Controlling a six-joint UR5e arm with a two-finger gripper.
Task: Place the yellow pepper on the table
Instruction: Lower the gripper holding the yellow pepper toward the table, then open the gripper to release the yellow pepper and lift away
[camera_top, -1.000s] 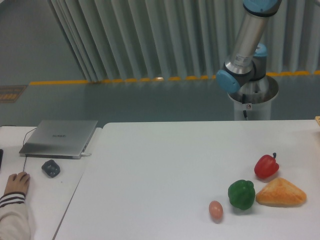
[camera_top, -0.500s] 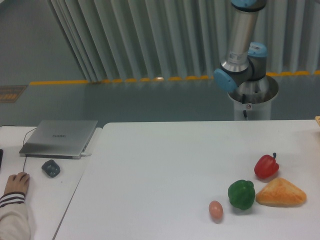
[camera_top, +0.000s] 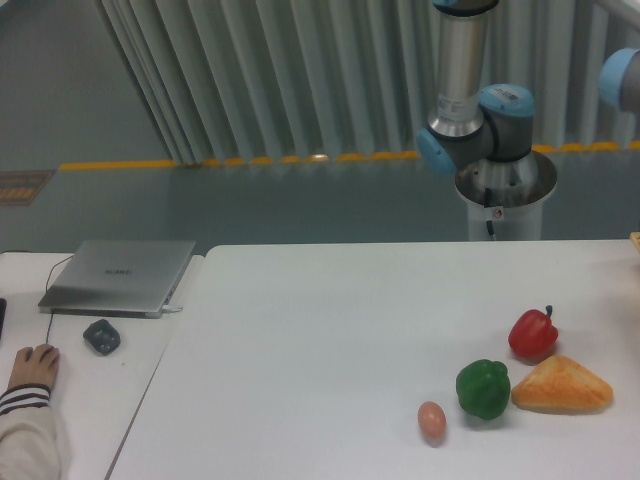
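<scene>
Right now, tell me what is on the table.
On the table: a red pepper, green pepper, bread and egg. No yellow pepper shows; the gripper is out of frame.

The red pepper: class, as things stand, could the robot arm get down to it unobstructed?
Probably yes. The red pepper stands clear of the bread and green pepper, open from above; the gripper itself is out of view.

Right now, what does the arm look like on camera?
The arm is a silver-grey metal tube with light blue joint caps, on a white round pedestal that carries a small red-marked label. Another blue cap shows at the right edge. The end effector is out of frame.
</scene>
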